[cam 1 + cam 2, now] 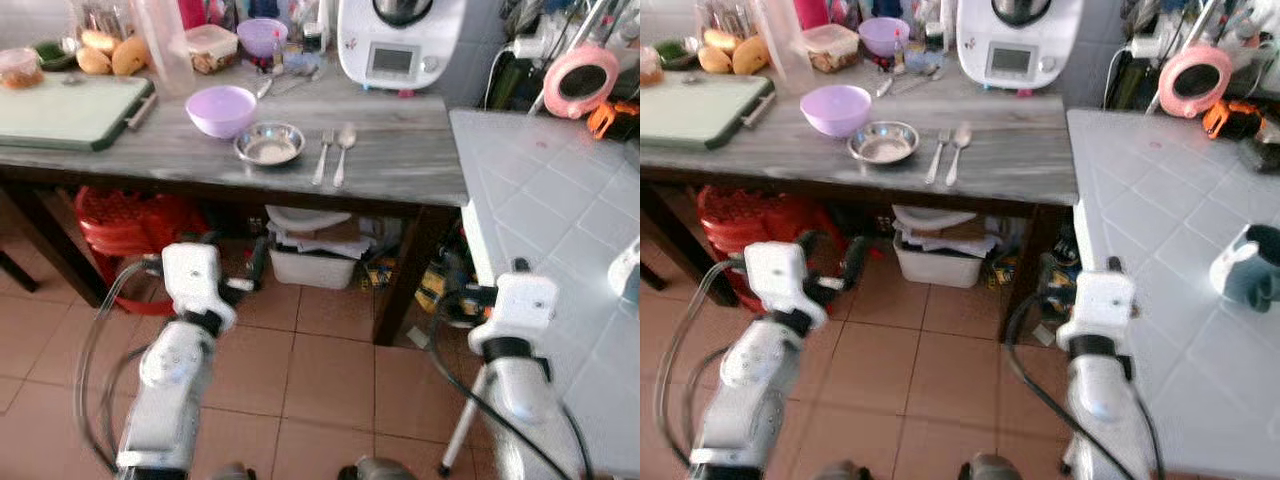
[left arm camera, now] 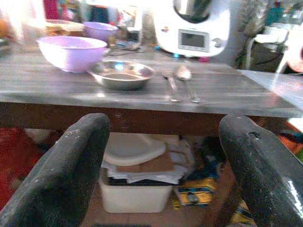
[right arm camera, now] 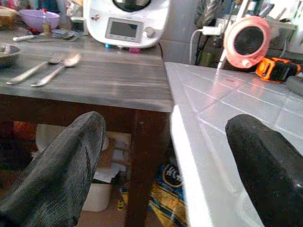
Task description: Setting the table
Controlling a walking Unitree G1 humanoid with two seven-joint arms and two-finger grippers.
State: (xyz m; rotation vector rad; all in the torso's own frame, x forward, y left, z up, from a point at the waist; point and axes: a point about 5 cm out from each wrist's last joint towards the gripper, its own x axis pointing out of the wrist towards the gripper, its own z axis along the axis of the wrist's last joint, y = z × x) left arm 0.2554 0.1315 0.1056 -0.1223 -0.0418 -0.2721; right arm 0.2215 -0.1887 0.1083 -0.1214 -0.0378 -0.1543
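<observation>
On the grey wooden table point(image 1: 400, 165) stand the things for the place setting. A small shallow steel bowl point(image 1: 269, 144) sits near the front edge, and just behind it, to the robot's left, is a lilac plastic bowl point(image 1: 222, 109), very close to the steel one. To the right of the steel bowl lie a metal fork point(image 1: 323, 156) and a metal spoon point(image 1: 342, 152), side by side and almost parallel, with their handles toward the front edge. At the back of the table stands a white kitchen machine with a small screen point(image 1: 396, 45), and at the far left lies a pale green cutting board point(image 1: 70, 110). A second, smaller lilac bowl point(image 1: 262, 36) is at the back among jars and boxes (too blurred to name).

The left gripper point(image 2: 161, 165) is held low in front of the table, a little higher than the tabletop, with its two black fingers point(image 2: 71, 175) spread wide and nothing between them. The right gripper point(image 3: 165, 165) is at the same height, near the corner where the table meets a white tiled counter point(image 1: 550, 210); its fingers point(image 3: 61, 165) are also wide apart and hold nothing.

Under the table are stacked red plastic stools point(image 1: 130, 225) and a white plastic box point(image 1: 312, 265) with papers on top. On the counter stands a round pink mirror point(image 1: 581, 82).
</observation>
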